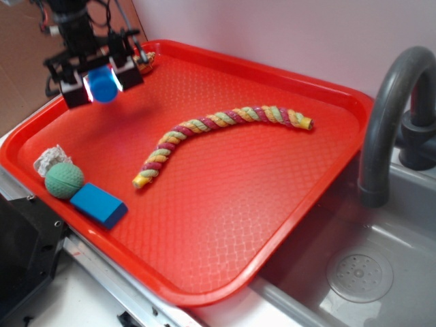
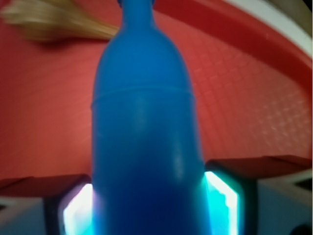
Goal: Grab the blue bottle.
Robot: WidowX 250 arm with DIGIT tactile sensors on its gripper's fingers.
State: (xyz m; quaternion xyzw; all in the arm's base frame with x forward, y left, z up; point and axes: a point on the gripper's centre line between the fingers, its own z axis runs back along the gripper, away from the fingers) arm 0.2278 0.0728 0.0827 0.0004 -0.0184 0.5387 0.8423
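A red plastic tray (image 1: 286, 204) with a waffle texture lies on a pale worktop, its right edge reaching over a grey sink (image 1: 381, 272) with a round drain (image 1: 359, 274) and a dark curved faucet (image 1: 392, 116); a pale wall stands behind. On the tray, a twisted rope toy (image 1: 218, 136) of red, yellow and green strands runs across the middle, well apart from everything else. Near the tray's front-left corner a green ball (image 1: 65, 180) sits between a crumpled silvery wad (image 1: 49, 159) and a flat blue rectangular block (image 1: 99, 204), touching or nearly touching both.

Over the tray's far-left corner the gripper (image 1: 103, 82) hangs clear of the surface, its fingers (image 2: 222, 200) closed on the blue bottle (image 1: 104, 84), whose round end faces the exterior camera. Nothing stands close around it except a small tan object at the tray's far rim.

The wrist view alone shows the bottle's full shape: body pinched between lit finger pads, narrow neck pointing away toward a blurred tan seashell (image 2: 54, 22) on the tray.
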